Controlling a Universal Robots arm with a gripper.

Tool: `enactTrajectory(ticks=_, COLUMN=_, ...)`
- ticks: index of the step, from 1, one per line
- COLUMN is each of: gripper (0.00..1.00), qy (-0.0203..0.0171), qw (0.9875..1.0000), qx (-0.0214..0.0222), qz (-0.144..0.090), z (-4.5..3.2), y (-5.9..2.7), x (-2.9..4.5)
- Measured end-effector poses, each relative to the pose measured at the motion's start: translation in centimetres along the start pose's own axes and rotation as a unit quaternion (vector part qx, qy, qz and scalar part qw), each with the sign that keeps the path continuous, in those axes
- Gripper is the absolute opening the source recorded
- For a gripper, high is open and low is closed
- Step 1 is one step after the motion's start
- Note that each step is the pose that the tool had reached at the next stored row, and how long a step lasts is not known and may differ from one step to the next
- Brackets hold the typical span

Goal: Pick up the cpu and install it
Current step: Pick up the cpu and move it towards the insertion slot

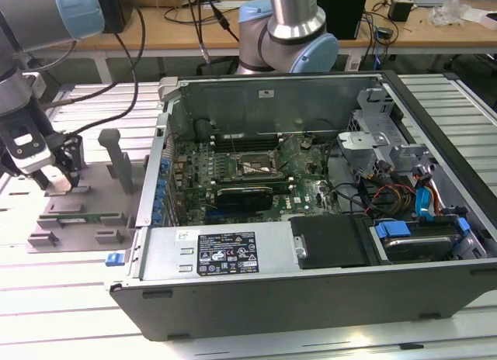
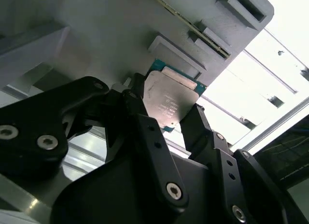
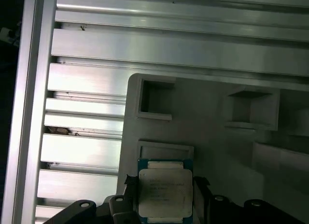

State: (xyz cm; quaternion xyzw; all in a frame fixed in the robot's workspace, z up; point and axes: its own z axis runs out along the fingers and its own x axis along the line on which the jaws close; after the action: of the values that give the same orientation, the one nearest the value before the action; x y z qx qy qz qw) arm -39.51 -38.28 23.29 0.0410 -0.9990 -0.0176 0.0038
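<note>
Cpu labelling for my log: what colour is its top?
Cpu top is dull silver, green-edged; best in first wrist view.

You can read nothing: print on the black rectangular label (image 1: 226,253) and the silver-topped square cpu (image 3: 165,194) is too small to tell.

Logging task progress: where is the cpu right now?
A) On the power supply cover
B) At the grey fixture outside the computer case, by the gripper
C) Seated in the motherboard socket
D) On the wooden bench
B: the first wrist view shows the cpu at the grey fixture, and the exterior view puts the gripper at that fixture on its left, outside the computer case.
</note>
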Motion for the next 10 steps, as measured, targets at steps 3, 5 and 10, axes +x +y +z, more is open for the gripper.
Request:
enactTrajectory(ticks=3, gripper=0.55, qy=0.0, qw=1.0, qx=0.0004, qz=0.0, z=-0.86, y=0.05, x=-0.05)
enactTrajectory(ticks=5, gripper=0.55, qy=0.0, qw=1.0, qx=0.0005, qz=0.0, z=-1.82, y=0.13, x=-0.07)
enactTrajectory(ticks=10, gripper=0.55, qy=0.0, qw=1.0, qx=0.0006, qz=0.0, z=-3.89, y=0.29, x=-0.2)
